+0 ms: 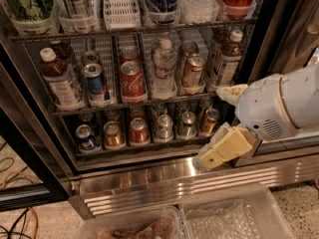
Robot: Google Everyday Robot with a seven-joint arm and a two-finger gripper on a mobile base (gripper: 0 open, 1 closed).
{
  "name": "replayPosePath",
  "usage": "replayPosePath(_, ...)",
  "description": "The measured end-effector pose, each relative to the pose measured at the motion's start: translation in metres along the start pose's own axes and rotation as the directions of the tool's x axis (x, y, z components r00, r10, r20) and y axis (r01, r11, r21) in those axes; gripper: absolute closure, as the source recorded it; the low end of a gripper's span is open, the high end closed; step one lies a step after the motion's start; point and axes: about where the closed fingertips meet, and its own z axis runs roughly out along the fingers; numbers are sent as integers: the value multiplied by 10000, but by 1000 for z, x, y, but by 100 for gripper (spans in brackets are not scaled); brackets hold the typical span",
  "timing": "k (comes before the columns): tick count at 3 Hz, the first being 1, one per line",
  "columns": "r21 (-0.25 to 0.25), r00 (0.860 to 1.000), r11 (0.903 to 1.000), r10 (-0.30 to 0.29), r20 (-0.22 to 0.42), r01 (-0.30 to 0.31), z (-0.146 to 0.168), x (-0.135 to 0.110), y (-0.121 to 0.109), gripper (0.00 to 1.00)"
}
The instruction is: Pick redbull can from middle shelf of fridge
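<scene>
The fridge point(279, 29) stands open with its black frame around several wire shelves. On the middle shelf point(134, 105) the redbull can point(95, 85), slim, blue and silver with a silver top, stands in the second lane from the left, between a dark drink bottle point(61, 81) and a red Coca-Cola can point(132, 79). My gripper point(213, 127) is at the right, in front of the shelves' right end and well to the right of the redbull can. Its cream fingers point(227, 151) are spread wide and hold nothing.
The middle shelf also holds a water bottle point(163, 68), a gold can point(192, 71) and a brown bottle point(227, 59). Several cans stand on the lower shelf point(139, 131). A ribbed steel base point(149, 183) and clear plastic bins point(234, 218) lie below.
</scene>
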Motion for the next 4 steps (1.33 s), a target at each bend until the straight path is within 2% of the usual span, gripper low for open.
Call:
replayPosePath(1,33,9953,9990,442,858,-447,30,-8,5,0)
replayPosePath(2,445,9856,9985,234,1675,-313,56,-32,5,0)
replayPosePath(3,427,9859,9986,232,1657,-307,55,-31,5,0)
replayPosePath(4,421,9818,9987,217,1889,-301,69,-37,7,0)
